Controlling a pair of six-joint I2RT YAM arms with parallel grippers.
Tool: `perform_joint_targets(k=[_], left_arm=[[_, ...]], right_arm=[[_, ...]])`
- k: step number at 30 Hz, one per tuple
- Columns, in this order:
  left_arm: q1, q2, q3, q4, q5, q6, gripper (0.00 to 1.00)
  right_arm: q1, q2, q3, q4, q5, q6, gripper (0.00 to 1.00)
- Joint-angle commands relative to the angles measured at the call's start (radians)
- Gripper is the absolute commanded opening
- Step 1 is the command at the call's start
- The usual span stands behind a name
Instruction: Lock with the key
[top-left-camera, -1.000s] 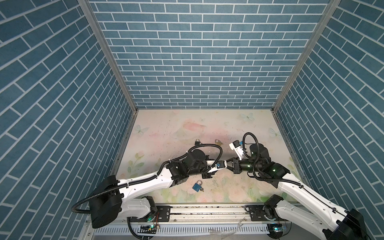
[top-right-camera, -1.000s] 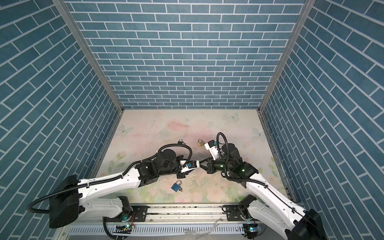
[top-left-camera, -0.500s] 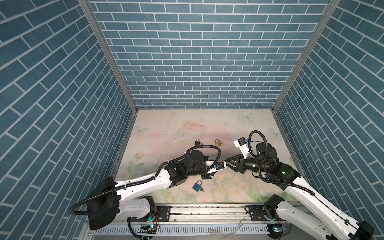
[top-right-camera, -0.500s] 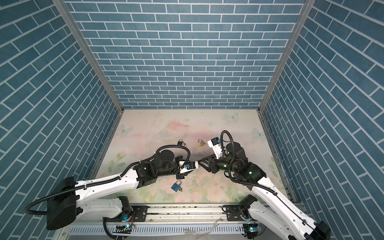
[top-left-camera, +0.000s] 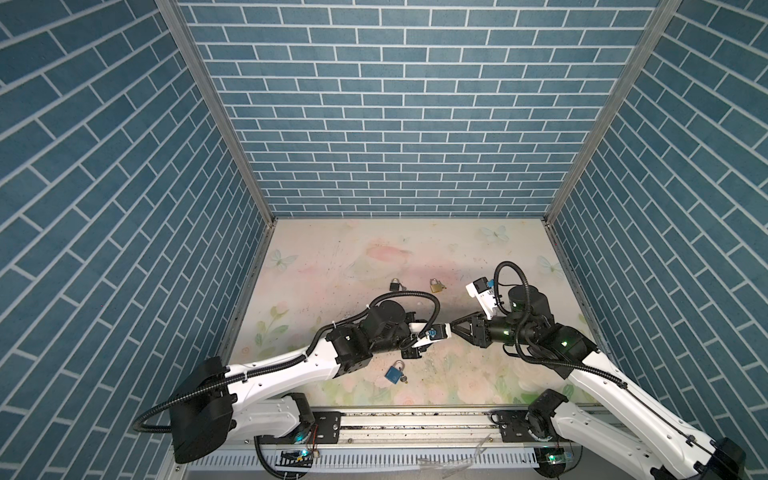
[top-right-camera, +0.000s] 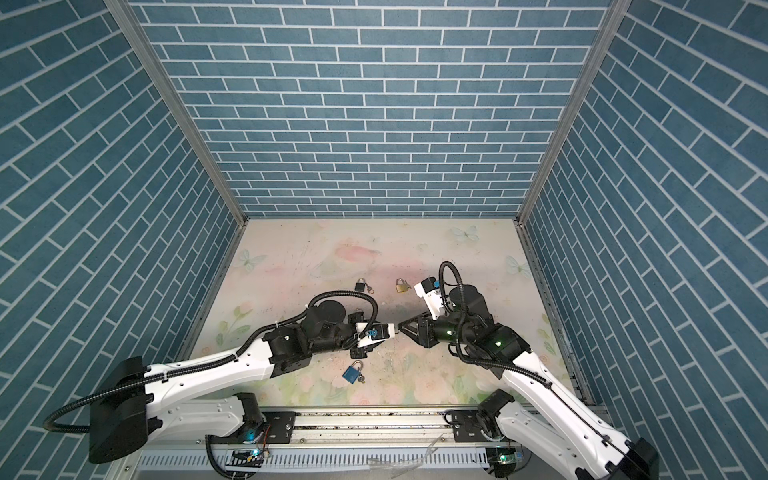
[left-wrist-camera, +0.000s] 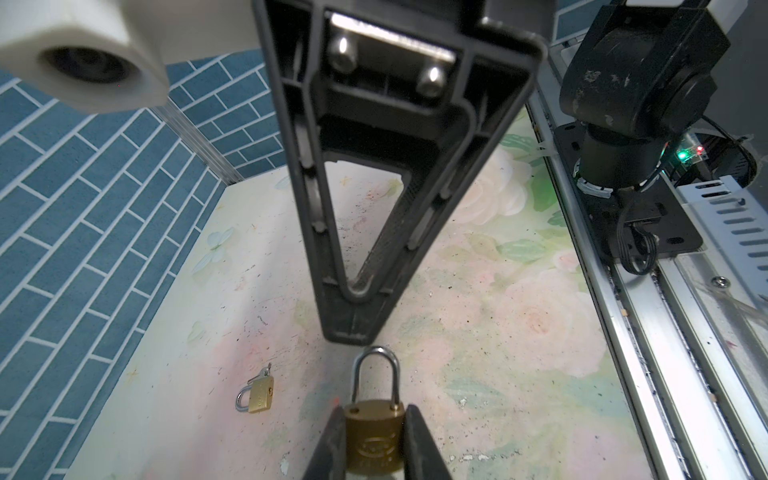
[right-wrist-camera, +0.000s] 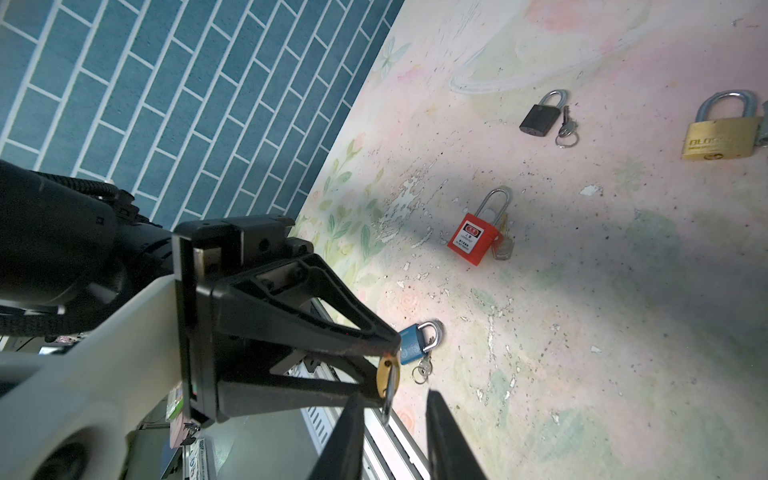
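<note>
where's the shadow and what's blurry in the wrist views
Right wrist view: a broad shadow darkens the mat around the red padlock, and the right gripper's fingers blur up close. Left wrist view: the held brass padlock is fairly sharp, the white camera mount soft.

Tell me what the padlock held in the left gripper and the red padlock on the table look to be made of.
Held padlock: the body looks like brass, a dull yellow metal with a stamped mark. Its shackle looks like polished steel, given the silver glare. Red padlock: the body is probably plastic, an even saturated red with a white printed label.
</note>
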Motion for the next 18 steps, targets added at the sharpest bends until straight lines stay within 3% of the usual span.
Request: perform_joint_targets(k=[1,18], left_arm=[[-0.002,0.002,-0.002,0.015,-0.001,0.016,0.0],[-0.003,0.013,0.005,0.023,-0.004,0.018,0.0]], right_arm=[[0.0,0.012,-0.014,0.032,-0.029,0.009,0.26],[0.0,0.045,-0.041,0.098,-0.07,0.038,0.12]])
